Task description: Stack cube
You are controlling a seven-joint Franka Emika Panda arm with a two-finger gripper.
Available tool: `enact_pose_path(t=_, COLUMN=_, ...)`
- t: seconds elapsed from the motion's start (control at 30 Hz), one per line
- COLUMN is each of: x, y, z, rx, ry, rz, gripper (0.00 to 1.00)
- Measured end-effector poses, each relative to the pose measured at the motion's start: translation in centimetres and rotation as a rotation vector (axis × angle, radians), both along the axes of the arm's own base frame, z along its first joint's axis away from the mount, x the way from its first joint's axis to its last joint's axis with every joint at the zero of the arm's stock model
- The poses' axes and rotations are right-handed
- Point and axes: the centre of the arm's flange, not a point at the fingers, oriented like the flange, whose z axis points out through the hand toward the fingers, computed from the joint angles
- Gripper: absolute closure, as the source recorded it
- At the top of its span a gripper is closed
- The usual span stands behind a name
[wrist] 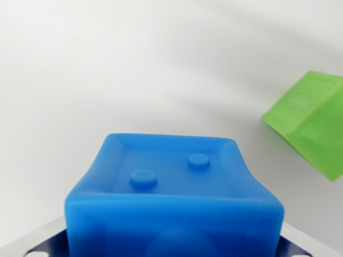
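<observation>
From where the wrist camera looks, a blue cube (174,201) fills the lower middle of the view, very close to the lens. Its visible face has a raised rim around a recessed panel, and two small round studs stand on that panel, one toward the wrist view's left and nearer, one toward the right and farther. The cube's near side is blurred. Below it, at both bottom corners of the picture, parts of the gripper (171,251) show: pale grey metal and dark blue pads with light dots, pressed close against the cube's lower flanks. It looks clamped onto the blue cube, holding it, though the fingertips themselves are mostly hidden behind the block.

A green cube (311,120) sits on the white counter (107,69) at the wrist view's right edge, partly cut off, turned corner-on, well apart from the blue one. One face of it carries an oval embossed mark. Soft grey shadows streak the counter.
</observation>
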Motion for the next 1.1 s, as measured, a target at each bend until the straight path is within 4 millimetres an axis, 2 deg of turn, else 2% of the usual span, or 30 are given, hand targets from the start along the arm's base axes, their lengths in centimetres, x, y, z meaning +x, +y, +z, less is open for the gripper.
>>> enact_pose_path(t=1.1, x=2.1, y=-4.7, z=0.1, rx=0.000, ry=0.000, rz=-0.318, gripper=1.00)
